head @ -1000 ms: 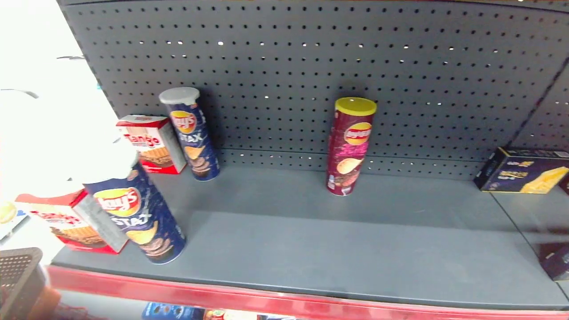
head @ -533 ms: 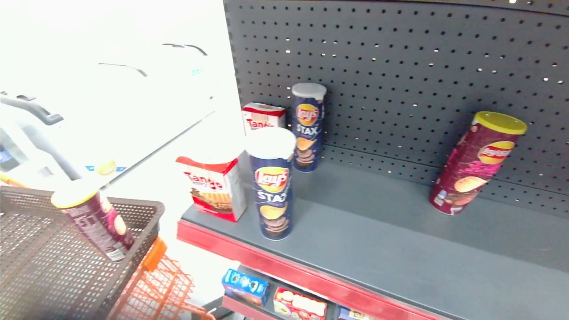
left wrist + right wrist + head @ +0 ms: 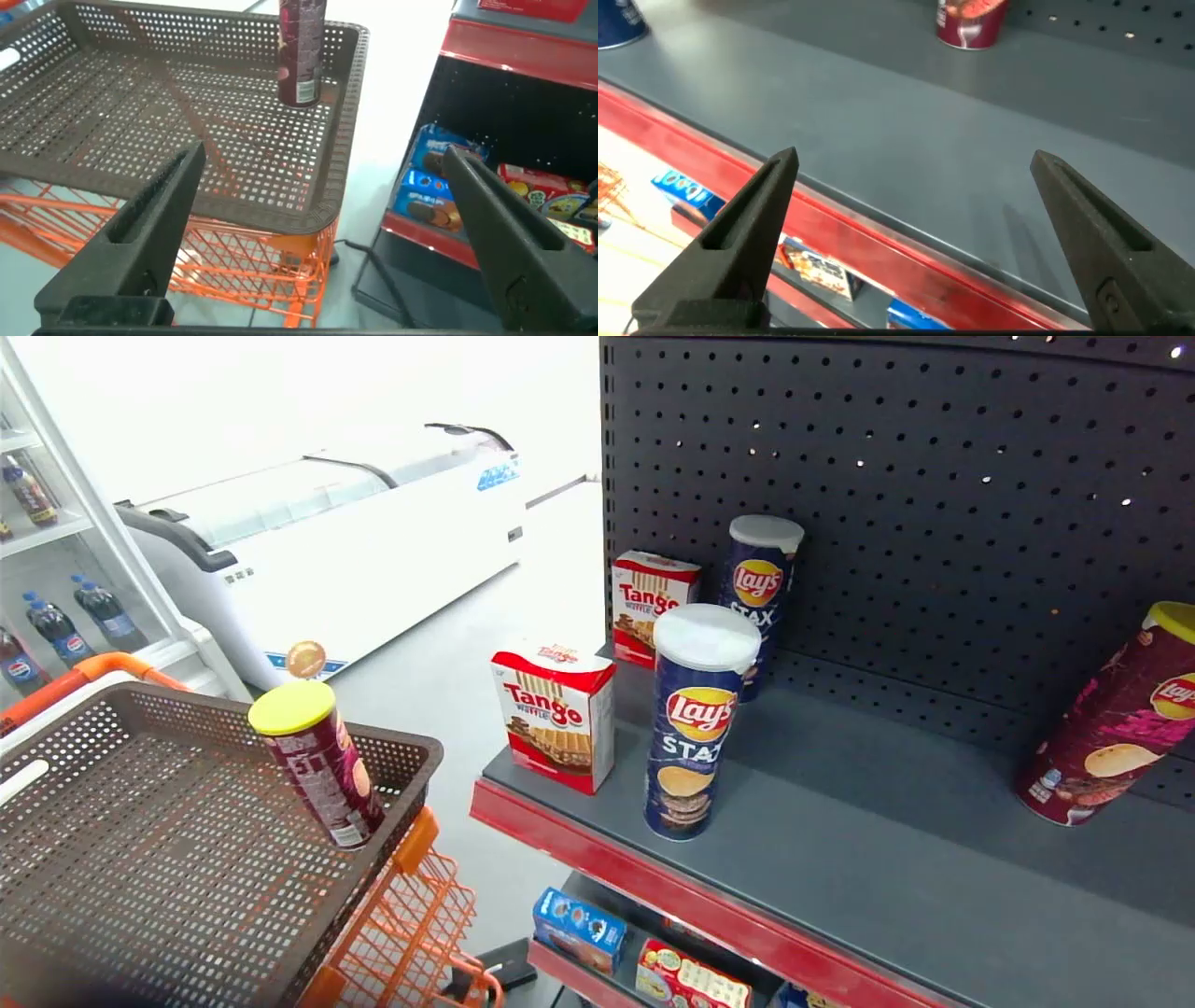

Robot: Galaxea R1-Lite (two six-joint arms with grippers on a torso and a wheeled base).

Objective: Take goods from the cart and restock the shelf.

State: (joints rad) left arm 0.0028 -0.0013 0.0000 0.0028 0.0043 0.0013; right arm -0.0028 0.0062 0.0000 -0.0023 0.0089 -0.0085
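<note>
A maroon chip can with a yellow lid (image 3: 317, 763) stands upright in the brown perforated cart basket (image 3: 140, 859), near its right wall; the left wrist view shows the same can (image 3: 302, 51) and basket (image 3: 187, 121). My left gripper (image 3: 318, 233) is open, hovering by the basket's near corner, apart from the can. On the grey shelf (image 3: 840, 840) stand two blue chip cans (image 3: 695, 719) (image 3: 761, 593), two red wafer boxes (image 3: 557, 714) (image 3: 651, 604) and a maroon can (image 3: 1111, 728) at the right. My right gripper (image 3: 915, 233) is open above the shelf's front, with the maroon can's base (image 3: 969, 23) farther back.
The shelf's red front lip (image 3: 672, 896) runs diagonally; a lower shelf holds snack packs (image 3: 579, 926). The cart's orange wire frame (image 3: 401, 933) sits below the basket. A white chest freezer (image 3: 327, 551) and a drinks fridge (image 3: 47, 569) stand behind. Pegboard (image 3: 934, 495) backs the shelf.
The head camera has swung left: the shelf goods slid to the right of the picture and the cart basket with its maroon can came into view. The goods themselves have not moved.
</note>
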